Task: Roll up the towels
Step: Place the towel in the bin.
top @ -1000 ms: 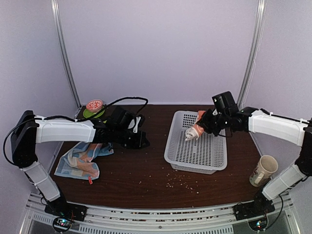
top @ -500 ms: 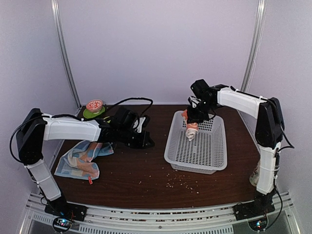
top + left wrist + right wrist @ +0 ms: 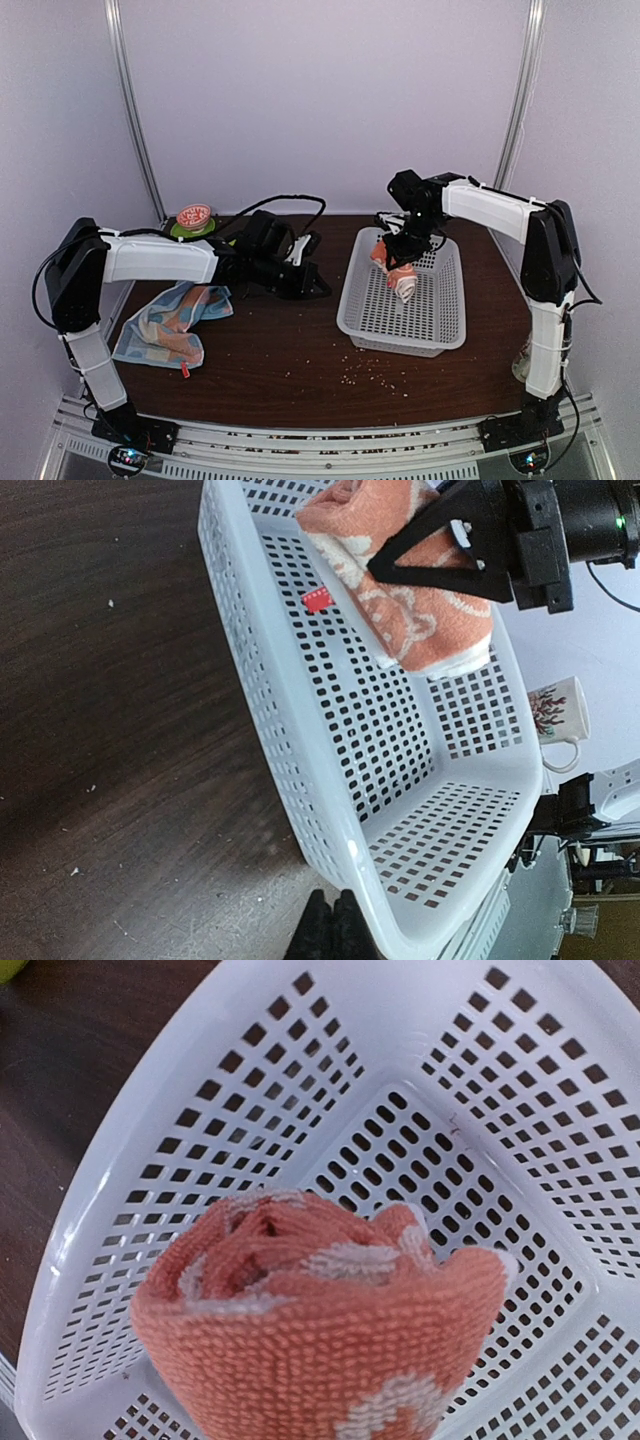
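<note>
**Orange towel roll held over the white basket**

A white basket with lots of little holes sits on the right half of the brown desk. The right tool reaches down over the back left part of the basket. It is squeezed shut on the orange towel, which is rolled up into a fat roll. The roll hangs inside the basket walls. I cannot tell if its low end touches the basket floor.

The blue towel lies in a loose heap on the left side of the desk, well apart from the basket. It is not rolled.

The left tool is closed and holds nothing. It sits low over the desk, just beside the basket's left wall but not touching it.

The orange towel has white cartoon drawings and a small red tag. The tag is too small to read. A white mug with a red branch picture stands near the right edge of the desk, past the basket. A green plate with a round red and white thing on it is in the back left corner.

There is bare desk between the blue towel and the basket, and in front of the basket too. Tiny pale crumbs are sprinkled there.
</note>
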`<state>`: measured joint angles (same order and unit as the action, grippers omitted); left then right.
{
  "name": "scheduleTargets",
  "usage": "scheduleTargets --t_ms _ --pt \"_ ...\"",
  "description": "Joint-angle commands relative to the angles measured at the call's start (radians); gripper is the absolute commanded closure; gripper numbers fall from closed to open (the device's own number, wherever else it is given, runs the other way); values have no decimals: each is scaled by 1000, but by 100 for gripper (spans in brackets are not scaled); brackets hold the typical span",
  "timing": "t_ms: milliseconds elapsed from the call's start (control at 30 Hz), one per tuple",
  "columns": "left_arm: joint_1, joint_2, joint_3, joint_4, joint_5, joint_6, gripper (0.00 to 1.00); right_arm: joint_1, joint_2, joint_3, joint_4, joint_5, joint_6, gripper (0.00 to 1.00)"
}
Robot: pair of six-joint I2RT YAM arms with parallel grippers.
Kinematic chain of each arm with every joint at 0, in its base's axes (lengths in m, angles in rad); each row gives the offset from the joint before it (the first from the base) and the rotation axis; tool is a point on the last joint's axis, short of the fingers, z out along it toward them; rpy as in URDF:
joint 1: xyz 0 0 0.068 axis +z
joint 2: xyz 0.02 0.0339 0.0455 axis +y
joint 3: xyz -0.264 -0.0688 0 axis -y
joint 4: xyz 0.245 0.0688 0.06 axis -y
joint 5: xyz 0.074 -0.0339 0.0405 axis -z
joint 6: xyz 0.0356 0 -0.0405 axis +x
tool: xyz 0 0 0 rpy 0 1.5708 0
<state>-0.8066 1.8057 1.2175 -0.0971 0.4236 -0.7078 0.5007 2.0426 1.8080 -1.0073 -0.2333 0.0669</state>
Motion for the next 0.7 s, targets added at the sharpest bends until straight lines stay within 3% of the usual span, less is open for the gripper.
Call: scheduleTargets --t_ms 0,133,667 --pt "10 7 8 58 33 -2 100 24 -17 20 -18 -64 -102 100" --pt "10 7 -7 64 40 0 100 30 3 2 -16 -62 -147 100" --pt "10 48 -12 68 59 -4 100 19 184 124 -42 250 -178 100"
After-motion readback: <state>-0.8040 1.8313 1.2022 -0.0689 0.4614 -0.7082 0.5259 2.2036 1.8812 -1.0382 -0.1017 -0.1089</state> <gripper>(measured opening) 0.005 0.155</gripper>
